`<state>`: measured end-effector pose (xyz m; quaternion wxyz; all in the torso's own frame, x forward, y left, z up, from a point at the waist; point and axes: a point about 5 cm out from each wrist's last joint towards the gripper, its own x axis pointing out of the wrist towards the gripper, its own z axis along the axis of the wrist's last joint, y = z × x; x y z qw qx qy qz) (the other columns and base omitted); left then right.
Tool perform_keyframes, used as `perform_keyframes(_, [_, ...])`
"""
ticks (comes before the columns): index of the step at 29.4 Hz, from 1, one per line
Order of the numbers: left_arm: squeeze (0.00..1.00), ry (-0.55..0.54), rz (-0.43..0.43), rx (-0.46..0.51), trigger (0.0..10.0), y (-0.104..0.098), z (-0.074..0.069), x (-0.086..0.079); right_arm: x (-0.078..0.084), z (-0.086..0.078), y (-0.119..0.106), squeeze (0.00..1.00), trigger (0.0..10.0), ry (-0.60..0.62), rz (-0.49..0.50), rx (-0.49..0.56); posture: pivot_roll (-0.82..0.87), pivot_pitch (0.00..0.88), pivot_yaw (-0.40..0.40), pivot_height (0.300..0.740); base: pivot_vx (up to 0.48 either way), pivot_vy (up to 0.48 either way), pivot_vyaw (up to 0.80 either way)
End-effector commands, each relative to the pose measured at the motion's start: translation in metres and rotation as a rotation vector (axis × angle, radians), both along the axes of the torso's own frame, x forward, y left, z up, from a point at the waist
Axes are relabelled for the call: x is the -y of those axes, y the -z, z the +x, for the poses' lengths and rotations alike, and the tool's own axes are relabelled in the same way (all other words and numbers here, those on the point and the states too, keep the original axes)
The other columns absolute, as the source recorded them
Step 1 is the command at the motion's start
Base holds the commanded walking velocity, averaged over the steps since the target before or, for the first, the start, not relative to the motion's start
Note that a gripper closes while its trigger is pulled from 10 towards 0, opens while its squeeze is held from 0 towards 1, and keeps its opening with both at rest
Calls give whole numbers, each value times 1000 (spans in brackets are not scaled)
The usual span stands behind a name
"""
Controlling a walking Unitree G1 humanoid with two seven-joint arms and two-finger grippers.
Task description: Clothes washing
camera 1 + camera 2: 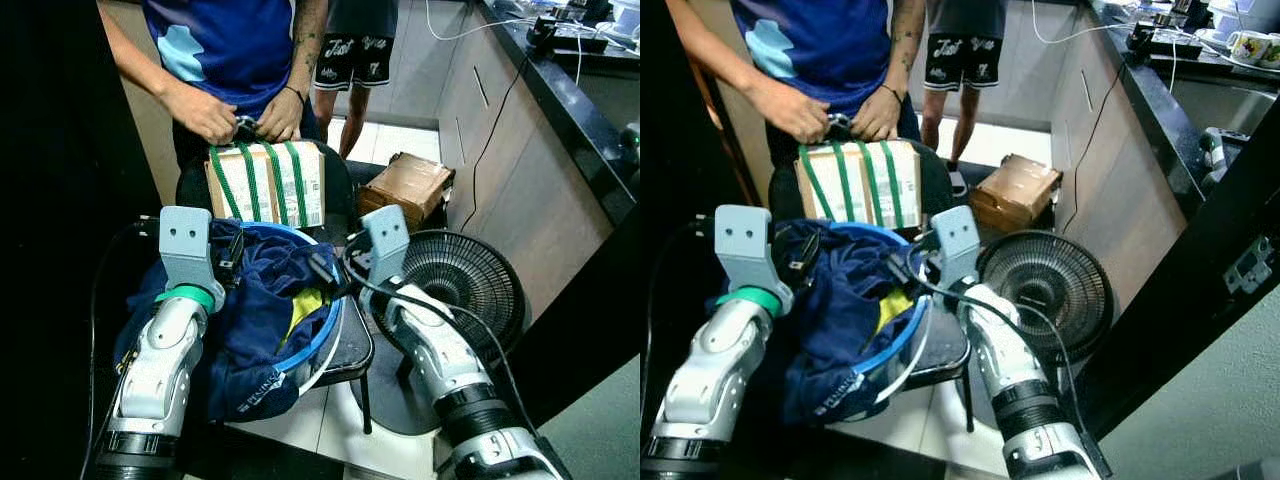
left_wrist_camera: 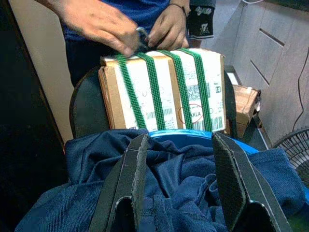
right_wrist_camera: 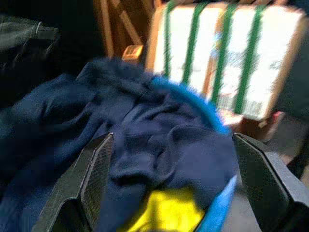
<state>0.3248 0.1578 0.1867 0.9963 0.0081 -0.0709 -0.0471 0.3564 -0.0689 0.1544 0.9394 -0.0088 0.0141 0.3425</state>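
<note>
Lying heaped in a blue basin [image 1: 325, 335] on a black chair [image 1: 352, 345], the navy clothes [image 1: 255, 315] spill over the basin's near and left rim, with a yellow garment [image 1: 305, 305] tucked among them. Both arms reach forward over this pile. The left gripper [image 2: 176, 188] hangs just above the navy cloth at the left side of the basin, its two fingers spread wide and holding nothing; folds of fabric lie between and under the fingers [image 2: 130, 179]. The right gripper [image 3: 171, 188] hovers over the right side of the basin, also spread wide and empty, with navy cloth and the yellow patch directly beneath it.

Behind the basin, against the chair back, stands a cardboard box [image 1: 268, 185] wrapped in green cord [image 2: 153, 84]. A person's hands [image 1: 205, 110] work at the cord on the box top.

From the head views, a round black fan [image 1: 465, 285] sits on the floor to the right of the chair, a second brown box [image 1: 405, 185] lies beyond it, and another person's legs [image 1: 335, 115] stand farther back beside a dark counter [image 1: 570, 75]. The left wrist view shows the box labels and cord sharply. The right wrist view is blurred but shows the yellow garment near the basin rim.
</note>
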Motion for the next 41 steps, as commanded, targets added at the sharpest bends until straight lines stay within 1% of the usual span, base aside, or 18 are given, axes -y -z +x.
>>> perform_keyframes(1, [0,1,12,-13,10000,3,-1,0,1,4,9,1000,10000,8,-56,-49,38,55,14,740,0,0,0])
perform_keyframes(3, [0,13,12,-26,10000,4,-2,0,1,16,5,1000,10000,102,-15,-100,34,71,28,740,0,0,0])
perform_keyframes(7, [0,20,22,-44,10000,6,-4,-3,-8,28,-8,1000,10000,138,18,-118,43,104,43,740,0,0,0])
perform_keyframes(12, [0,17,40,-66,10000,6,-9,-11,-20,31,-14,1000,10000,114,4,-125,64,156,69,740,0,0,0])
perform_keyframes(21, [0,6,71,-93,10000,7,-11,-22,-28,32,-17,1000,10000,99,14,-131,68,181,96,740,0,0,0])
perform_keyframes(23, [0,7,90,-105,10000,7,-11,-27,-37,30,-16,1000,10000,64,34,-159,70,192,114,740,0,0,0])
perform_keyframes(24, [0,7,90,-105,10000,7,-11,-27,-37,30,-16,1000,10000,64,34,-159,70,192,114,740,0,0,0])
perform_keyframes(26, [0,14,103,-113,10000,5,-10,-29,-51,21,-3,1000,10000,-49,-20,-213,72,191,121,740,0,0,0])
perform_keyframes(27, [0,14,103,-113,10000,5,-10,-29,-51,21,-3,1000,10000,-49,-20,-213,72,191,121,740,0,0,0])
perform_keyframes(28, [0,19,112,-121,10000,5,-10,-30,-56,12,12,1000,10000,-111,-78,-266,71,188,124,740,0,0,0])
perform_keyframes(29, [0,19,112,-121,10000,5,-10,-30,-56,12,12,1000,10000,-111,-78,-266,71,188,124,740,0,0,0])
perform_keyframes(33, [0,31,118,-134,10000,5,-10,-28,-56,6,28,1000,10000,-132,-126,-342,71,184,122,740,0,0,0])
perform_keyframes(34, [0,50,125,-147,10000,7,-10,-26,-54,3,35,1000,10000,-130,-152,-389,71,184,122,740,0,0,0])
perform_keyframes(35, [0,50,125,-147,10000,7,-10,-26,-54,3,35,1000,10000,-130,-152,-389,71,184,122,740,0,0,0])
perform_keyframes(36, [0,65,129,-156,10000,8,-11,-25,-53,2,40,847,10000,-129,-174,-412,69,181,120,740,0,0,0])
perform_keyframes(37, [0,65,129,-156,10000,8,-11,-25,-53,2,40,847,10000,-129,-174,-412,69,181,120,740,0,0,0])
perform_keyframes(38, [0,75,132,-162,10000,9,-11,-24,-52,1,43,0,10000,-129,-187,-425,69,181,120,740,0,0,0])
perform_keyframes(41, [0,106,135,-171,10000,10,-13,-22,-50,-2,49,0,10000,-136,-224,-443,71,169,123,740,0,0,0])
